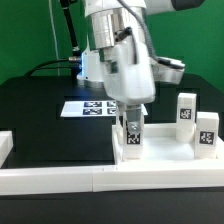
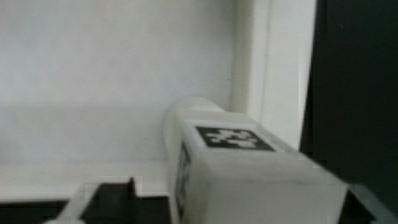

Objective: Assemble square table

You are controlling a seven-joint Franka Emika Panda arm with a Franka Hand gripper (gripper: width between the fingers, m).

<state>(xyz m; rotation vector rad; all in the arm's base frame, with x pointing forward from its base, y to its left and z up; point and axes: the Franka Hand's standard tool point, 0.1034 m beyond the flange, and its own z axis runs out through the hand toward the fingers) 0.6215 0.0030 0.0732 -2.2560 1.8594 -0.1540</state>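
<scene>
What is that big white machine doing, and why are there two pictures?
That is a robot arm. At its end is a grabbing tool with two fingers. One picture comes from a camera standing off to the side. The other comes from a small camera on the robot's wrist, looking down past the tool. On the black table sits a white tabletop, and white legs with black-and-white stickers stand there, one and another. The tool is down at one more leg. Farther back lies the marker board. I cannot tell whether the tool is gripping that leg.
</scene>
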